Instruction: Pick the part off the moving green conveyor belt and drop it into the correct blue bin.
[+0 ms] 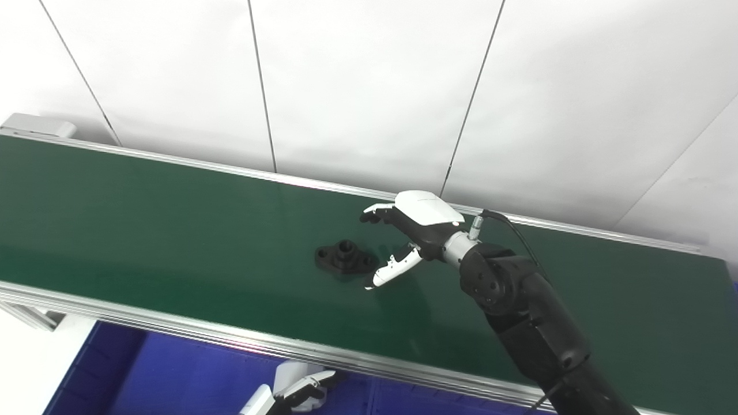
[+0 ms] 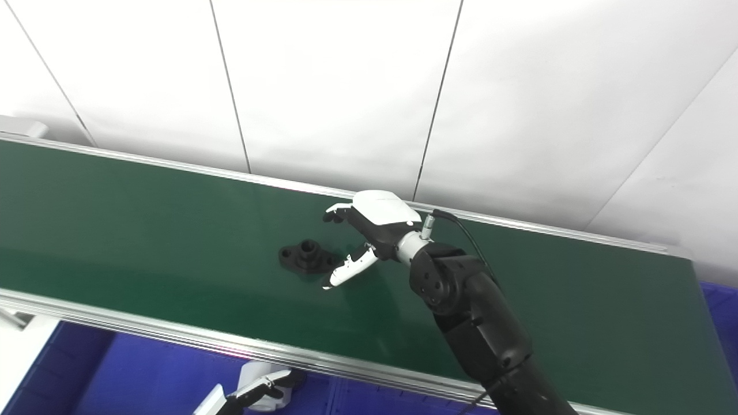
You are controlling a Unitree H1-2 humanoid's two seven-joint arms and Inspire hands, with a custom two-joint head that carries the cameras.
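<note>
Black part lies flat on the green belt, about mid-width, a little nearer the belt's near edge than its far one. It has a raised round hub with a hole and a flange with lobes either side.

Right hand is over the belt just beside the part, on the side toward the belt's right end. Fingers spread wide, holding nothing: upper fingers reach out toward the far rail side of the part, thumb points down toward the belt on the near side. The thumb tip is close to the part's flange; can't tell whether it touches. White shell on the back of the hand faces up; black forearm runs back to the bottom right, with a cable at the wrist.

Left hand is low, below the belt's near rail, over the blue bin. Only partly in frame, so can't tell whether its fingers are apart or closed.

A second blue bin edge shows past the belt's right end. White panel wall behind the far rail.
</note>
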